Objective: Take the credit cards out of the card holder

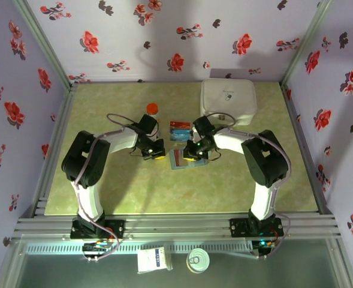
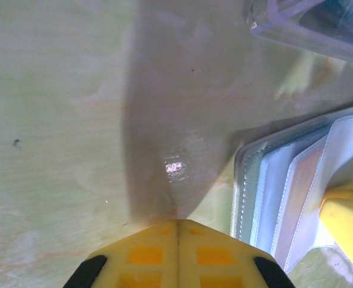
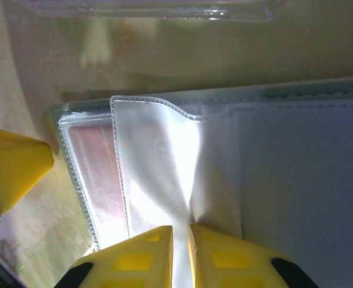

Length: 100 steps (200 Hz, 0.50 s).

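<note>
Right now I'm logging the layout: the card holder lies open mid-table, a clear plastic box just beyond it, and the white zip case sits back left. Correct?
One slip: the top external view shows the white zip case at the back right, not left. The card holder does lie open mid-table, a clear plastic box just beyond it.

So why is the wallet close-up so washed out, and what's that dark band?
Right wrist view: light glares off the clear sleeve of the card holder, bleaching it. Left wrist view: a broad soft shadow crosses the table, with one small glint.
</note>
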Tool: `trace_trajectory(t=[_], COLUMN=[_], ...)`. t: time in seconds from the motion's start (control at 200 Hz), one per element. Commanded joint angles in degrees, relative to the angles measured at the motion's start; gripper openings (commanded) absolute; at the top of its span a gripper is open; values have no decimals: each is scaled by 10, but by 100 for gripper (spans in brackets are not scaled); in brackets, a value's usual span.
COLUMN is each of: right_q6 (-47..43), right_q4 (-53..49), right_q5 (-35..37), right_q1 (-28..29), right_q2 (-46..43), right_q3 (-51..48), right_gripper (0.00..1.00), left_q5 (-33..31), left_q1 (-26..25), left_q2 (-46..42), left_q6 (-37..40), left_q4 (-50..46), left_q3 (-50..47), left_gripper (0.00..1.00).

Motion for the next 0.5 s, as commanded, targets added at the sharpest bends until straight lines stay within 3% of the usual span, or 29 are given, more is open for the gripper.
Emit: trace_trajectory(t=[0.0, 0.125, 0.21, 0.495], right_q6=[-16, -14, -16, -19], right_q4=[34, 68, 81, 108], right_q5=[-38, -63, -74, -100], right_q1=[-17, -32, -39, -61], right_q2=[11, 8, 8, 9], right_q3=[-34, -62, -73, -96], right_gripper=[17, 16, 16, 14], left_q5=[-4, 9, 23, 61], left_q1=[5, -2, -11, -43], left_q2=[-26, -51, -62, -31], left_q6=[9, -4, -16, -82], left_q4=[-23, -24, -20, 50], left_q3=[11, 21, 29, 44], left_gripper=[5, 9, 17, 34])
